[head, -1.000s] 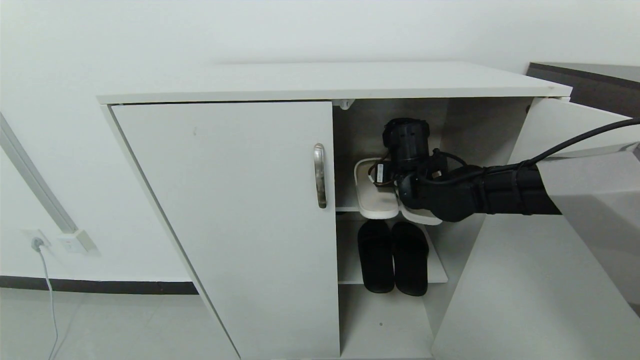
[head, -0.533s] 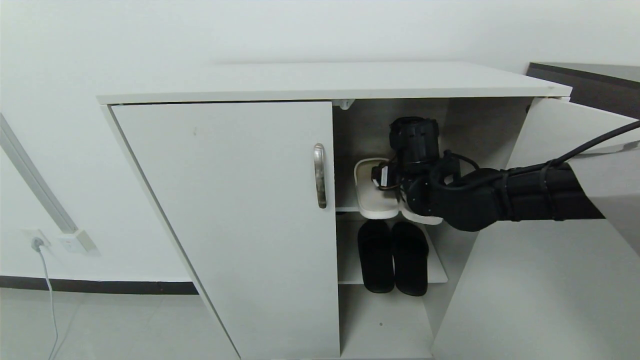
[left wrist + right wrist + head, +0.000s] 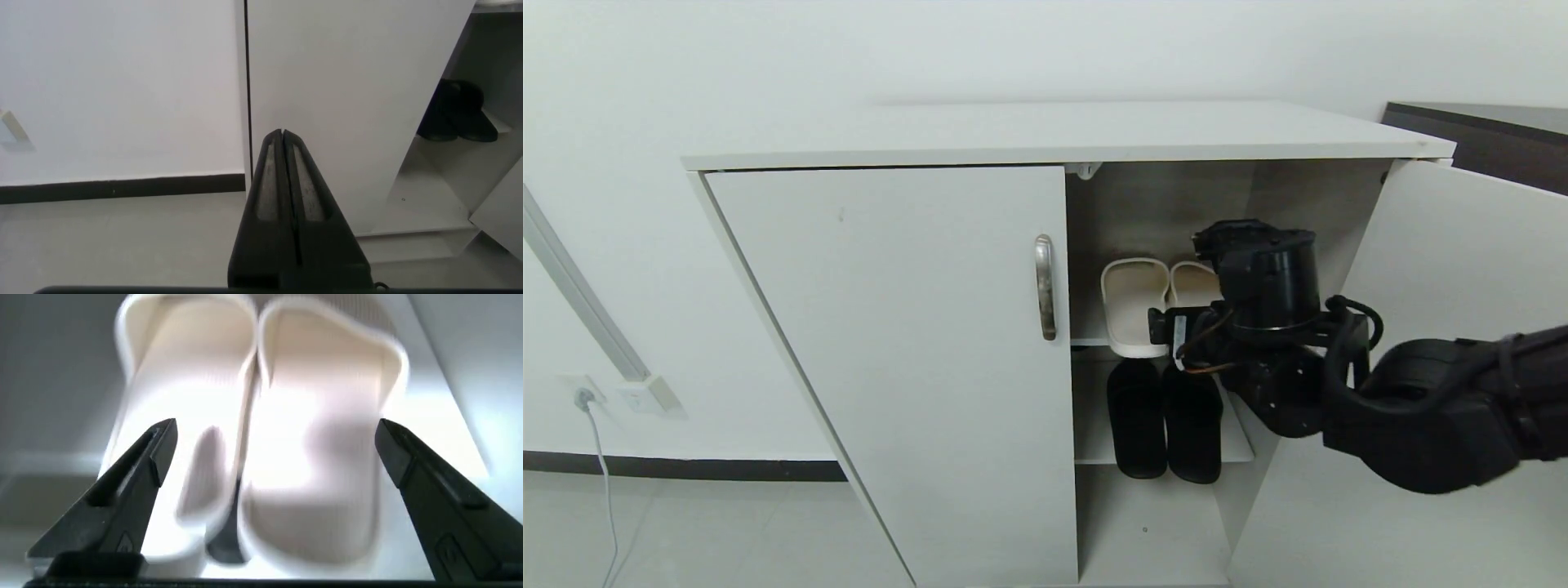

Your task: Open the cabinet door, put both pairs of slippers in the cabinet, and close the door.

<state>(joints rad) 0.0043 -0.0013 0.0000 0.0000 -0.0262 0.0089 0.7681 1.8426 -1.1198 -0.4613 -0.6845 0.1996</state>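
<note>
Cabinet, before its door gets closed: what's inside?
White slippers on the upper shelf, black slippers on the shelf below. The shut left door covers the other half.

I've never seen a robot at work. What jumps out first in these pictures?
A bulky black right arm hangs before the white cabinet, whose right door stands open. Inside, white slippers lie on the upper shelf and black slippers on the lower shelf. The arm's jaws stand wide open, facing the white pair.
</note>
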